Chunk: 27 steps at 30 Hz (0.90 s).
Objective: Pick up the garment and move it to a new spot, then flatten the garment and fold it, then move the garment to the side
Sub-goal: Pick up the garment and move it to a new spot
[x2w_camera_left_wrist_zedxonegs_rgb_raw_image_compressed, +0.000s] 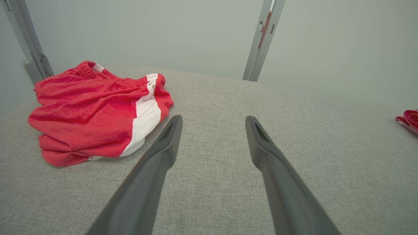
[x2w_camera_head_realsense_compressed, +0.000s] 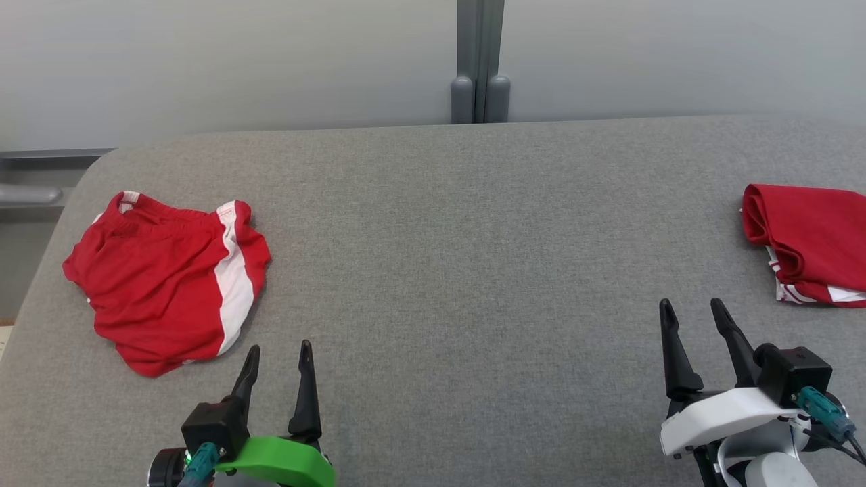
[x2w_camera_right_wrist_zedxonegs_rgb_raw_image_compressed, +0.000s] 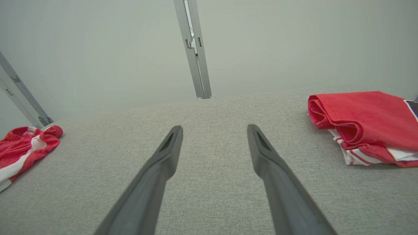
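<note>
The garment (x2w_camera_head_realsense_compressed: 162, 281) is a pair of red shorts with a white side stripe, lying rumpled at the left of the grey table (x2w_camera_head_realsense_compressed: 460, 257). The left wrist view has the shorts (x2w_camera_left_wrist_zedxonegs_rgb_raw_image_compressed: 94, 112) just left of my fingers, and they reach the left edge of the right wrist view as the shorts (x2w_camera_right_wrist_zedxonegs_rgb_raw_image_compressed: 23, 147). My left gripper (x2w_camera_head_realsense_compressed: 279, 352) (x2w_camera_left_wrist_zedxonegs_rgb_raw_image_compressed: 214, 122) stands open just right of the shorts' near corner, holding nothing. Over bare cloth at the lower right my right gripper (x2w_camera_head_realsense_compressed: 692, 308) (x2w_camera_right_wrist_zedxonegs_rgb_raw_image_compressed: 214, 130) is open and empty.
A folded red garment with white trim (x2w_camera_head_realsense_compressed: 808, 240) (x2w_camera_right_wrist_zedxonegs_rgb_raw_image_compressed: 365, 125) lies at the table's right edge, beyond my right gripper. A grey post (x2w_camera_head_realsense_compressed: 479, 61) stands behind the table against a pale wall. The table's left edge runs close to the shorts.
</note>
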{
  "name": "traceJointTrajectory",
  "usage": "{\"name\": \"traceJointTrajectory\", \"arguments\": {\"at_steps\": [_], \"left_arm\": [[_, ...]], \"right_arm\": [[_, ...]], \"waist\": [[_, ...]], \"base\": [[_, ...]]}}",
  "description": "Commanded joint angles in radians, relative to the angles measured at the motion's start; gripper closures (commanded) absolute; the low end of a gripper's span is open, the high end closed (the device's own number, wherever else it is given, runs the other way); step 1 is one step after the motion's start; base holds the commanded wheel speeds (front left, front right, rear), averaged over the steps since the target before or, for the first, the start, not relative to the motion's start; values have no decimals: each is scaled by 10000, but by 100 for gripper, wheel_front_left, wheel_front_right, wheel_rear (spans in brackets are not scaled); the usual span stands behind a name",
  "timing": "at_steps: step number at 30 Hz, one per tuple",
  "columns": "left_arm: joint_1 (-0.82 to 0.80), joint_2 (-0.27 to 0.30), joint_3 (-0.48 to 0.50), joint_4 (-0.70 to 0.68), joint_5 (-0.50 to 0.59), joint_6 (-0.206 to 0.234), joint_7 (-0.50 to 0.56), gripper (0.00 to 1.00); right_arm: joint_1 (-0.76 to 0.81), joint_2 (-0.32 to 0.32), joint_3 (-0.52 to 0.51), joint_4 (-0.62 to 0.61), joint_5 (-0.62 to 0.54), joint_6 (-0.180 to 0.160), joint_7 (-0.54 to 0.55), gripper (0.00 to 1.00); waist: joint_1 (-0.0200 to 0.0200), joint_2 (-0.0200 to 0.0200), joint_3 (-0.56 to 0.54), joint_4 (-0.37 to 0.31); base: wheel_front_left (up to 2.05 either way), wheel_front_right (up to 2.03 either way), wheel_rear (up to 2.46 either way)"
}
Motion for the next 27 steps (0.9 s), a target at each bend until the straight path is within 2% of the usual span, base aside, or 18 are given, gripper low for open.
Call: {"name": "traceJointTrajectory", "arguments": {"at_steps": [1, 7, 20, 27], "left_arm": [[-116, 4, 18, -32, -69, 10, -31, 0], [-230, 7, -6, -93, -10, 43, -31, 0], [-476, 10, 171, -324, 111, -41, -29, 0], [-415, 8, 275, -407, 14, -12, -31, 0]], "right_arm": [[98, -27, -1, 0, 55, -16, 17, 0], [120, -27, -1, -176, -14, -15, -9, 0], [-246, -28, 395, -395, -9, -15, -28, 0], [-427, -29, 596, -394, -113, -15, 38, 0]], "waist": [[0, 0, 11, 29], [0, 0, 46, 610], [0, 0, 309, 3401], [0, 0, 394, 4314]], "base": [[0, 0, 0], [0, 0, 0], [0, 0, 0], [0, 0, 0]]}}
